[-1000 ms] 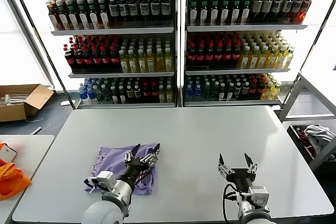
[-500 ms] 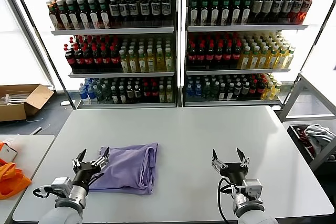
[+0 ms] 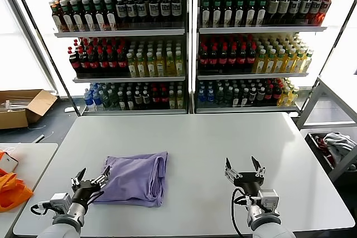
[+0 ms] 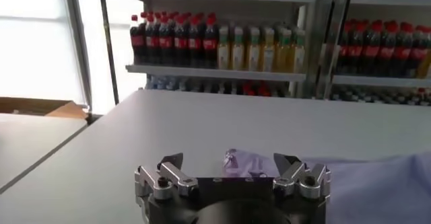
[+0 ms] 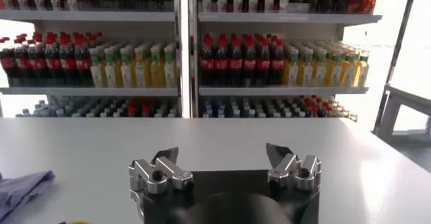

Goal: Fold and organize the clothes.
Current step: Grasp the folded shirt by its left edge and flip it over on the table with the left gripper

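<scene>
A: What's nearest?

B: Both grippers, low over the front of the table (image 3: pixel 223 137). The left gripper (image 3: pixel 89 181) hangs near the front-left corner with its fingers spread wide and nothing between them. The right gripper (image 3: pixel 243 168) sits toward the front right, also spread wide and empty.

A: And the shirt?

B: The shirt (image 3: pixel 136 178) lies folded flat on the table, left of centre, just beside the left gripper; its near-left edge is close to the fingertips, and whether they touch I can't tell. The left wrist view shows the same: open fingers with a bit of lavender cloth (image 4: pixel 377 188) beyond them. The right gripper is well apart from the shirt; in its wrist view only a corner of the cloth shows at the edge.

A: Farther off?

B: An orange cloth (image 3: pixel 11 190) on a side table to the left, a cardboard box (image 3: pixel 25 107) on the floor behind it, and shelves (image 3: pixel 189 43) of bottles past the table.
</scene>
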### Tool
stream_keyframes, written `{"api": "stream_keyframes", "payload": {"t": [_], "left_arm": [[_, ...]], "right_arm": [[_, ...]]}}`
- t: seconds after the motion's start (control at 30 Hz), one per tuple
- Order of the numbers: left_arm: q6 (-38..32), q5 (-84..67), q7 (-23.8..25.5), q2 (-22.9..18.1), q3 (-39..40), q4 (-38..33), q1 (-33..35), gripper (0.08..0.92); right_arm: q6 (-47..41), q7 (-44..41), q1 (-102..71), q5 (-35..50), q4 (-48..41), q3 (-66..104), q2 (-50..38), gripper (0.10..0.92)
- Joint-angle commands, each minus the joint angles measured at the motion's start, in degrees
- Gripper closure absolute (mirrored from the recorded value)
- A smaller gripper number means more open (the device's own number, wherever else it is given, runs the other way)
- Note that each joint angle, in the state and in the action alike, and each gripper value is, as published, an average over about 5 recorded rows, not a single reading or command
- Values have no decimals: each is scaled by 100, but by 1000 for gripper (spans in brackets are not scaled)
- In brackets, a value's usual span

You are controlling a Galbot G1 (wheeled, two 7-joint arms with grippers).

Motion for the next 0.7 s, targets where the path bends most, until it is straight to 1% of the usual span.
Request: {"api": "stream_keyframes", "payload": {"t": [0.03, 0.5, 0.7], "left_arm": [[163, -522, 118, 47, -21, 263, 9, 177], [204, -618, 243, 40, 94, 534, -156, 177], [216, -729, 351, 37, 94, 563, -100, 181]], "right_arm": [[15, 9, -114, -5, 34, 24, 4, 203], [22, -4, -145, -75, 28, -54, 88, 203], [-11, -11, -29, -82, -33, -110, 112, 203]]}}
